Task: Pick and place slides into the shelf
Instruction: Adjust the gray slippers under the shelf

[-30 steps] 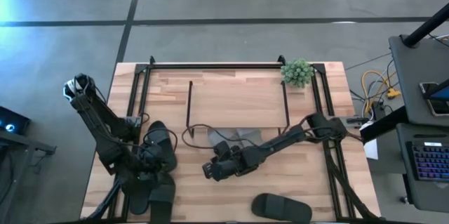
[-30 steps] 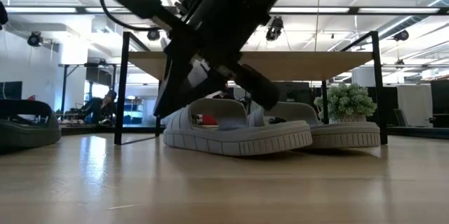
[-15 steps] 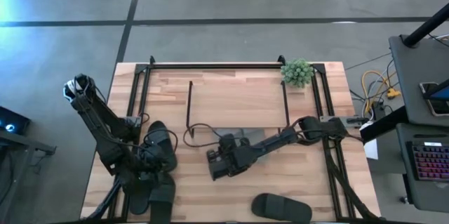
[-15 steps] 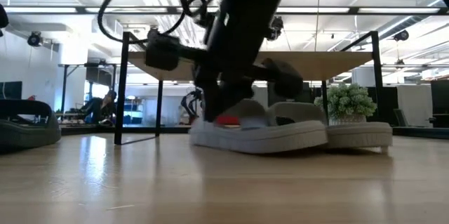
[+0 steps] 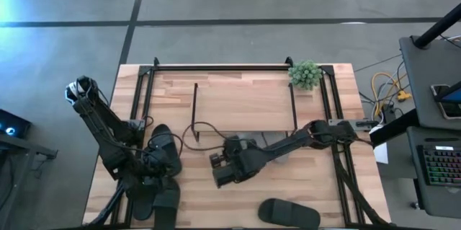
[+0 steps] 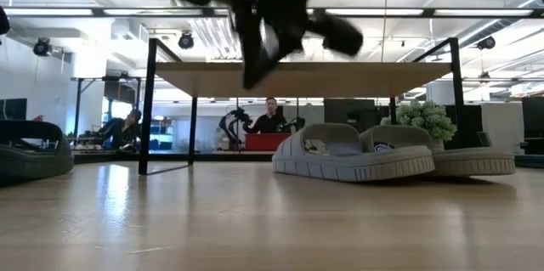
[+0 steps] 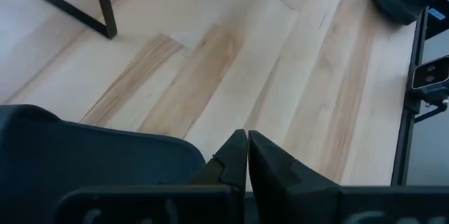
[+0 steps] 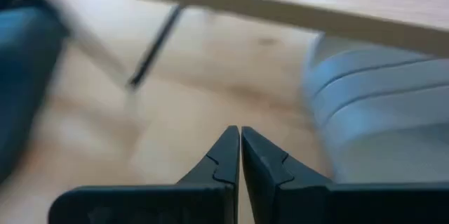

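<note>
Two light grey slides (image 6: 353, 156) (image 6: 463, 159) rest sole-down on the table under the shelf (image 5: 245, 104), whose wooden board (image 6: 297, 74) stands on black wire legs. My right gripper (image 5: 216, 178) hangs shut above the table in front of the shelf's left half, pointing slantwise down (image 6: 249, 80), left of the nearer grey slide (image 8: 379, 104). My left gripper (image 5: 162, 179) is shut among black slides (image 5: 162, 149) at the table's left. Another black slide (image 5: 288, 214) lies at the near edge. My left gripper's shut fingers (image 7: 247, 147) stand right beside the dark strap of a black slide (image 7: 84, 161). I cannot tell whether they touch it. Nothing shows between the fingertips.
A small green plant (image 5: 305, 73) stands by the shelf's far right corner. Black frame rails run along the table's left and right sides (image 5: 338, 165). Bare wood lies between the two grippers (image 5: 194, 194). A person sits in the room behind (image 6: 270, 114).
My right gripper pushed the grey slides along the table toward its right edge, farther under the shelf. It then rose clear of them and turned to a new angle. The slides stay sole-down where they were pushed to.
</note>
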